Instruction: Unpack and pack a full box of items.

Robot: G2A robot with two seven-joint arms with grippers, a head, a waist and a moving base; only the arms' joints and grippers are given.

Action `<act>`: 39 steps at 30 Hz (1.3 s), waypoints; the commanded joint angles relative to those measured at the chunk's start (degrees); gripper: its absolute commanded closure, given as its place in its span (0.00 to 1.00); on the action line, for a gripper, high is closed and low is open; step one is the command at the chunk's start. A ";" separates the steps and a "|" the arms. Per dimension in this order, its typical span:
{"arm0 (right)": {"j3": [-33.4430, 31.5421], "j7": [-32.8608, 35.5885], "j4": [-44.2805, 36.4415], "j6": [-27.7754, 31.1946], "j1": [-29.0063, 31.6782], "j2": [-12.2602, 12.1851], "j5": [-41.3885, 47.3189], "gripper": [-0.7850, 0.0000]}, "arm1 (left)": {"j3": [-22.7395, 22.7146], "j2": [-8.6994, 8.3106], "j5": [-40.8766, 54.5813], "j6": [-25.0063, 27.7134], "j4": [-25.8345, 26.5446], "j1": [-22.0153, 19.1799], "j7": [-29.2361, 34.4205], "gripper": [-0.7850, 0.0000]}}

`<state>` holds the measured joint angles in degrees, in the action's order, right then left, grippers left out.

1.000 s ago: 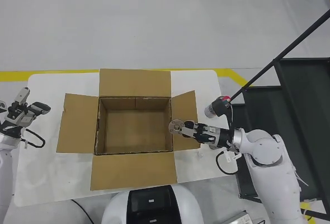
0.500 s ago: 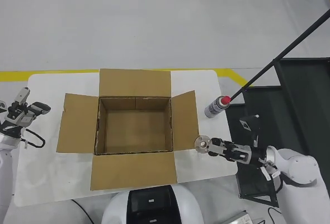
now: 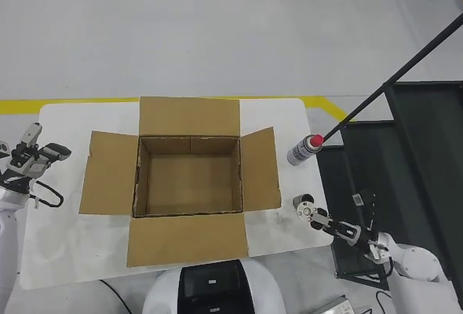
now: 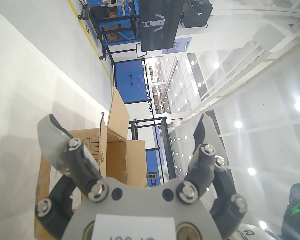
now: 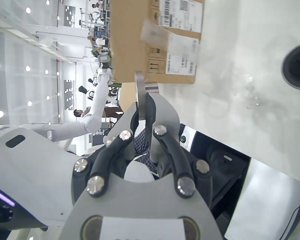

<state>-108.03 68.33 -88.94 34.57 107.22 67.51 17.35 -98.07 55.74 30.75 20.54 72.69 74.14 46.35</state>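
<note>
Metal disc (image 5: 139, 86) pinched over the table's (image 3: 67, 235) front right corner

The right gripper (image 5: 142, 111) is clamping its fingers tight on the thin grey disc, which is standing edge-on between the pads, apart from the box. The cardboard box (image 3: 188, 118) is sitting mid-table with all four flaps spread, showing its brown floor. A red-capped spray can (image 3: 302, 149) is standing to its right. The left gripper (image 3: 43, 143) is hovering at the table's left edge, jaws wide and holding nothing
</note>
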 commanded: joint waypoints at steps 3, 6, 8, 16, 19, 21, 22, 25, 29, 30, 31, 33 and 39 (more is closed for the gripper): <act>3.92 -1.56 5.66 2.43 -2.17 0.16 -1.54 1.00 | 0.00 0.00 0.00 0.00 0.00 0.00 0.00 0.00; 3.92 -1.56 5.66 2.43 -2.17 0.16 -1.54 1.00 | 0.00 0.00 0.00 0.00 0.00 0.00 0.00 0.00; 3.92 -1.56 5.66 2.43 -2.17 0.16 -1.54 1.00 | 0.00 0.00 0.00 0.00 0.00 0.00 0.00 0.00; 4.00 -1.82 5.70 2.19 -2.20 0.16 -1.64 1.00 | 0.00 0.00 0.00 0.00 0.00 0.00 0.00 0.00; 5.38 -2.69 6.69 0.75 -2.84 0.05 -4.23 1.00 | 0.00 0.00 0.00 0.00 0.00 0.00 0.00 0.00; 6.40 -3.12 8.22 0.86 -3.23 -0.02 -5.83 1.00 | 0.00 0.00 0.00 0.00 0.00 0.00 0.00 0.00; 6.93 -3.25 9.23 0.98 -3.46 -0.04 -5.93 1.00 | 0.00 0.00 0.00 0.00 0.00 0.00 0.00 0.00; 8.07 -3.95 12.83 1.87 -4.46 -0.13 -6.37 1.00 | 0.00 0.00 0.00 0.00 0.00 0.00 0.00 0.00; 9.84 -4.71 18.90 3.67 -6.78 -0.19 -6.27 1.00 | 0.00 0.00 0.00 0.00 0.00 0.00 0.00 0.00; 10.36 -4.43 20.27 3.97 -7.35 -0.20 -5.80 1.00 | 0.00 0.00 0.00 0.00 0.00 0.00 0.00 0.00; 10.72 -4.12 21.40 4.56 -7.88 -0.24 -5.48 1.00 | 0.00 0.00 0.00 0.00 0.00 0.00 0.00 0.00; 11.28 -4.12 23.62 5.50 -8.88 -0.34 -5.46 1.00 | 0.00 0.00 0.00 0.00 0.00 0.00 0.00 0.00; 12.77 -6.48 29.91 7.19 -12.27 -0.53 -6.34 1.00 | 0.00 0.00 0.00 0.00 0.00 0.00 0.00 0.00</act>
<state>-95.46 62.19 -59.91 41.49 95.44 67.00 11.22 -98.07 55.74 30.75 20.54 72.69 74.14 46.35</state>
